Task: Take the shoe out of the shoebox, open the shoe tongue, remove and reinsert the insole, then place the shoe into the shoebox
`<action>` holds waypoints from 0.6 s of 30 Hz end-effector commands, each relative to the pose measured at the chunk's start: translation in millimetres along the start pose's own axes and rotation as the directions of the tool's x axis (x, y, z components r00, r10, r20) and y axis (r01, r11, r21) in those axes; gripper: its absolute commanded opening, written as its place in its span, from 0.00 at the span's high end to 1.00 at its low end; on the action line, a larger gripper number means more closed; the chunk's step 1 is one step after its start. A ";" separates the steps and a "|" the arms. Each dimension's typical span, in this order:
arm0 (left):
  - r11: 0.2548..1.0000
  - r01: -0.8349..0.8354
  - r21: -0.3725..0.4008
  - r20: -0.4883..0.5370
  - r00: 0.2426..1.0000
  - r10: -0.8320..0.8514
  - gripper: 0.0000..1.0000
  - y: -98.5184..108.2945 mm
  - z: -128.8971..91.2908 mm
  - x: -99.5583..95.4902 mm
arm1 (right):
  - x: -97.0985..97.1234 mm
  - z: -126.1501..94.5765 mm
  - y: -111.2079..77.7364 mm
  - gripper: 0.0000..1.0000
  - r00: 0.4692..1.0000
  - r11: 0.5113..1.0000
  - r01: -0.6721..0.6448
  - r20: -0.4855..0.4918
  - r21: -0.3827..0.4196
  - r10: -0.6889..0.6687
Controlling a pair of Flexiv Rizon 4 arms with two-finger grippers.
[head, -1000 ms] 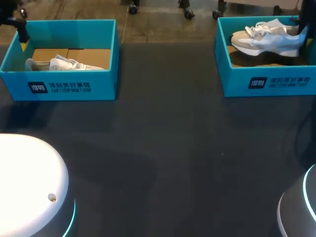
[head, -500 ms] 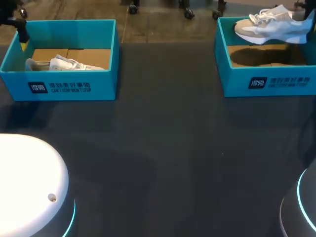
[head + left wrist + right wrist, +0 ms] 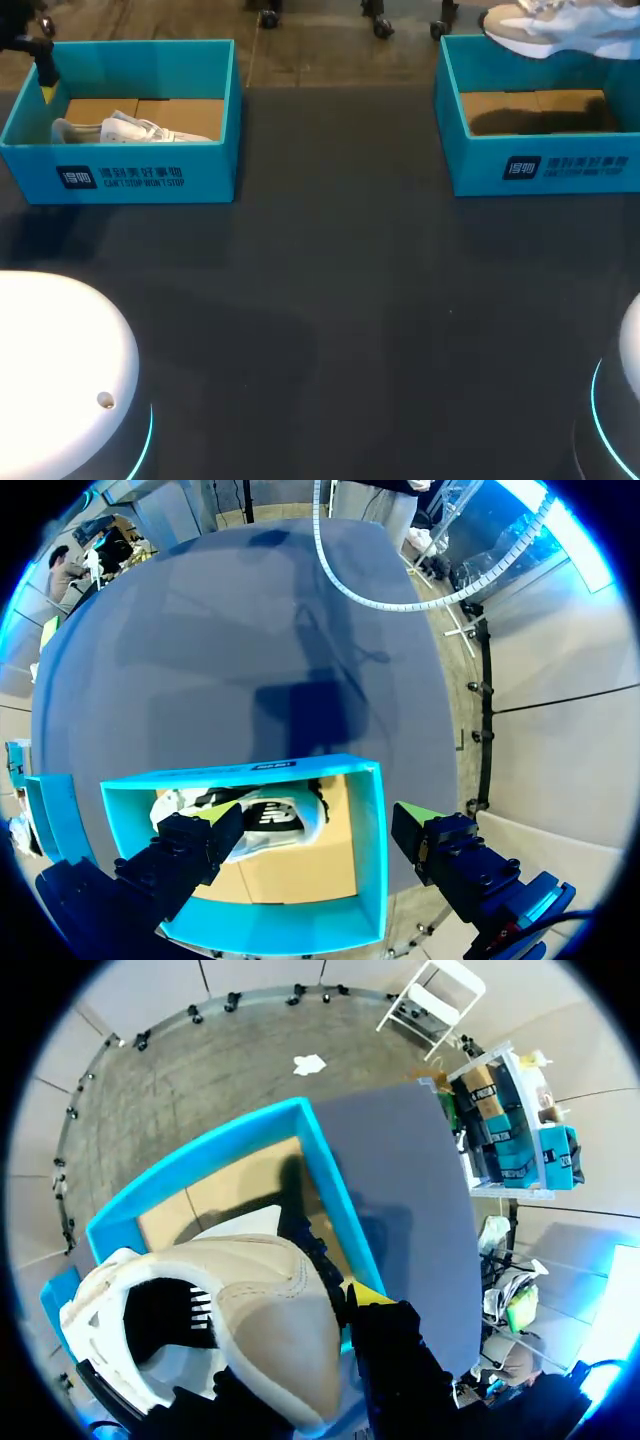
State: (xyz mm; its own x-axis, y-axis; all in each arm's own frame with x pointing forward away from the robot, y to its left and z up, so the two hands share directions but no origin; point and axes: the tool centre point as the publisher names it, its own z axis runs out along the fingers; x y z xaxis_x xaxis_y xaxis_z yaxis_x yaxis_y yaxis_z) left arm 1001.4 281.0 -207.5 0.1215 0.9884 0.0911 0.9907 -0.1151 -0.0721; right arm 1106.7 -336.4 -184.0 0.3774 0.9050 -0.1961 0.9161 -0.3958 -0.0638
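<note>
dim head view, soft shadows on the table (image 3: 330, 300) (wrist views bend edges).

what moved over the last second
The right gripper lifted the tan-and-white shoe up out of the right shoebox; it now hangs above the box. The left gripper, the left shoebox and the white shoe in it stayed put.

Dark grey table (image 3: 330, 300), matte and flat, faint shadows across its left half
</note>
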 end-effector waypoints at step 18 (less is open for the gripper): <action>1.000 -0.001 -0.002 -0.002 1.000 0.001 0.00 -0.7 0.0 0.3 | 53.2 -53.3 -261.3 1.00 0.993 0.966 0.115 0.008 -0.230 -0.117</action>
State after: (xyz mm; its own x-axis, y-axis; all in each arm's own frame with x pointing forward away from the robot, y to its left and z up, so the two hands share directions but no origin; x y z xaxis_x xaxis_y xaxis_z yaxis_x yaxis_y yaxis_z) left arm 1001.4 280.9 -207.5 0.1214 0.9884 0.0912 0.9907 -0.1151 -0.0720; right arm 972.3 -214.4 -129.9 0.2646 0.9462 -0.1864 0.9165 -0.3069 -0.2566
